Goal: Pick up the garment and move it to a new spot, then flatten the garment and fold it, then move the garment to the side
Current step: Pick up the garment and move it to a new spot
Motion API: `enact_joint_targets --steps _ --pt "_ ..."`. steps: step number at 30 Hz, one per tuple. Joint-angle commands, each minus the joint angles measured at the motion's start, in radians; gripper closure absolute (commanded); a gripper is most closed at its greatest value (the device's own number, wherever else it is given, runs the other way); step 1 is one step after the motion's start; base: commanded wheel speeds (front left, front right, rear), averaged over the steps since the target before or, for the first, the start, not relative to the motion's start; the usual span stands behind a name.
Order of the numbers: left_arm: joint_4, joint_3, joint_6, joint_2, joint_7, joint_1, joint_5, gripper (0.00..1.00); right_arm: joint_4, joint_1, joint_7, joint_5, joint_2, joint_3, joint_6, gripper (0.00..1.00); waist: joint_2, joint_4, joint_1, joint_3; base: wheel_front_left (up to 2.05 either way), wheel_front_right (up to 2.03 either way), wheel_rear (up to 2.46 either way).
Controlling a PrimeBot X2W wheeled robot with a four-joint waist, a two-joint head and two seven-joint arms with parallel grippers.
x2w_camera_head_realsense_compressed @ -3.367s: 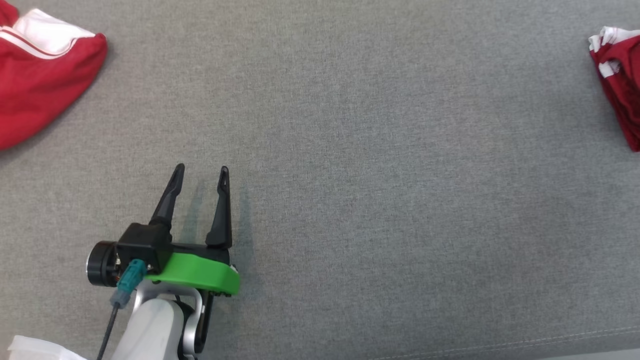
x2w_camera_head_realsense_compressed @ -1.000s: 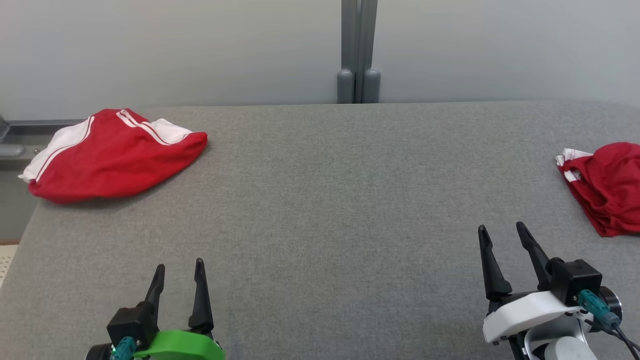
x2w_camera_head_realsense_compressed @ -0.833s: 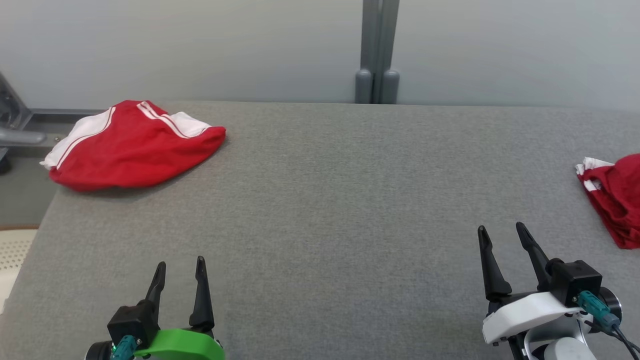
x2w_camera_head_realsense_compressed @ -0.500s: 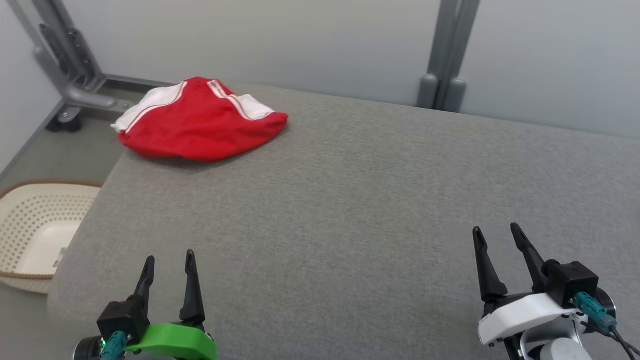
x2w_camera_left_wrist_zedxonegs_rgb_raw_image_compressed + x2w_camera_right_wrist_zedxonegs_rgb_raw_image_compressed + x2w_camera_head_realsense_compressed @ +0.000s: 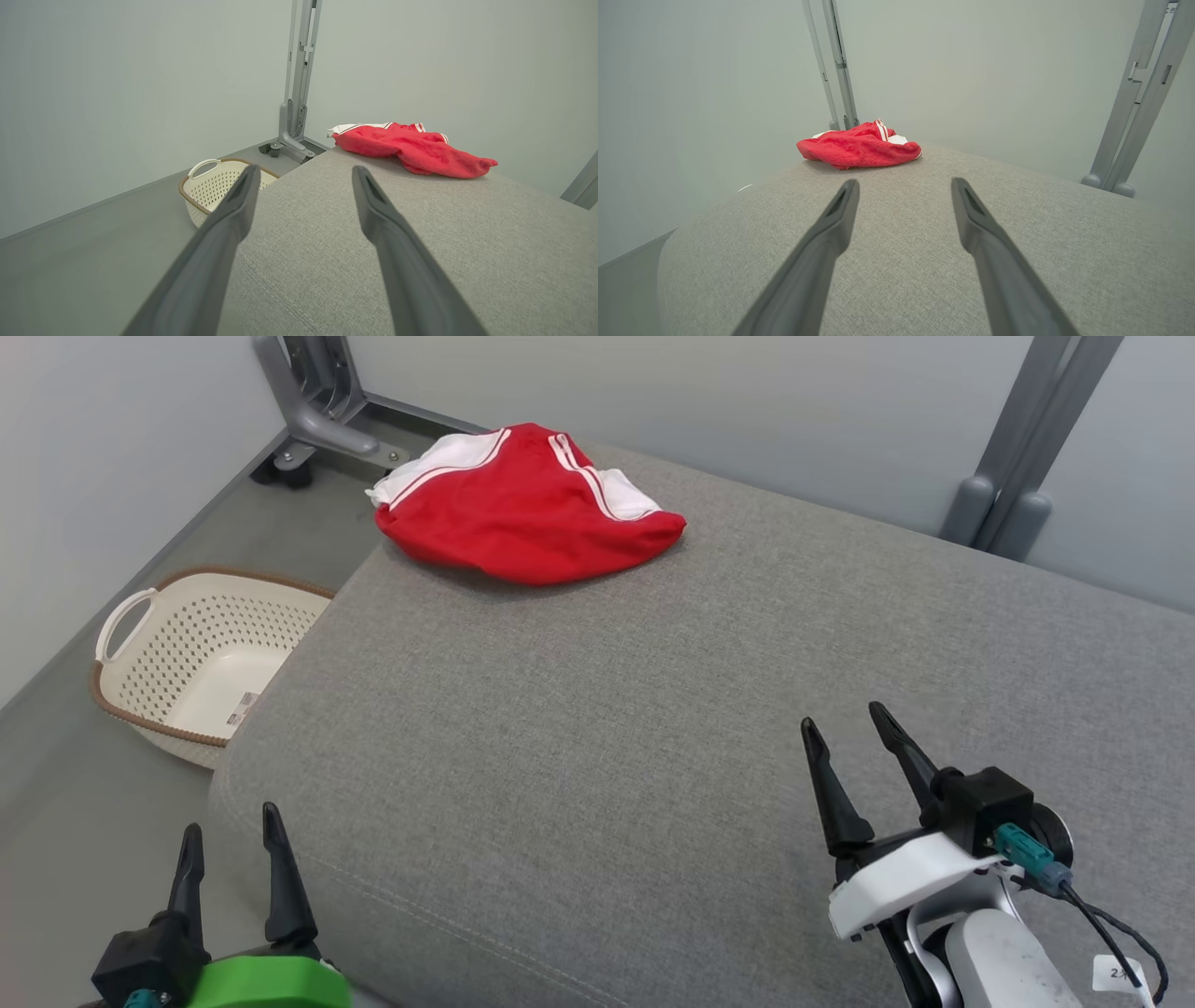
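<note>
While both arms hang clear of the cloth, the stock reads as follows.

Garment point(image 5: 523, 509): red, with white panels and stripes. It lies in a loose, rounded heap on the far left corner of the bench point(image 5: 607, 709), close to the edge. Nothing touches it.

Left end effector point(image 5: 231, 820): green body, fingers spread wide with nothing between them. It sits low at the near left corner of the bench, well apart from the garment.

Right end effector point(image 5: 842, 716): white body, fingers likewise parted and empty. It is above bare grey fabric at the near right, also well apart from the garment.

Basket point(image 5: 201, 630): cream, perforated, brown rim. It stands on the floor just beside the left edge of the bench.

Progress, as judged: no grasp has been made, and the garment is neither flat nor neatly folded. Pick-up and transfer appear not yet begun. Flattening, folding and setting aside all remain. The next move calls for a reach toward the far left corner.
</note>
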Motion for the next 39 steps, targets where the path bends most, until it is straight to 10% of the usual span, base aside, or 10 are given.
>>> enact_joint_targets --steps 1,14,23,39 --pt "-0.011 0.007 0.008 -0.005 0.0 0.018 -0.002 0.0 0.008 -0.015 -0.003 -0.003 -0.004 0.003 -0.002 0.0 0.0 0.015 0.0 0.016 0.0 0.0 0.0" --pt "-0.02 0.027 -0.001 -0.01 0.0 0.035 -0.002 0.0 0.03 -0.023 -0.017 -0.013 -0.004 -0.018 -0.002 0.0 0.0 0.019 0.0 0.024 0.0 0.0 0.0" --pt "0.018 0.025 -0.052 0.15 0.075 -0.275 0.05 0.0 -0.08 0.003 0.03 -0.072 -0.004 -0.129 -0.002 0.0 0.0 0.013 0.0 0.098 0.0 0.0 0.0" --pt "0.38 -0.112 -0.194 0.373 0.383 -0.973 0.032 0.0 -0.431 -0.049 0.19 -0.192 -0.008 -0.208 -0.002 0.0 0.0 -0.272 0.0 0.368 0.0 0.0 0.0"
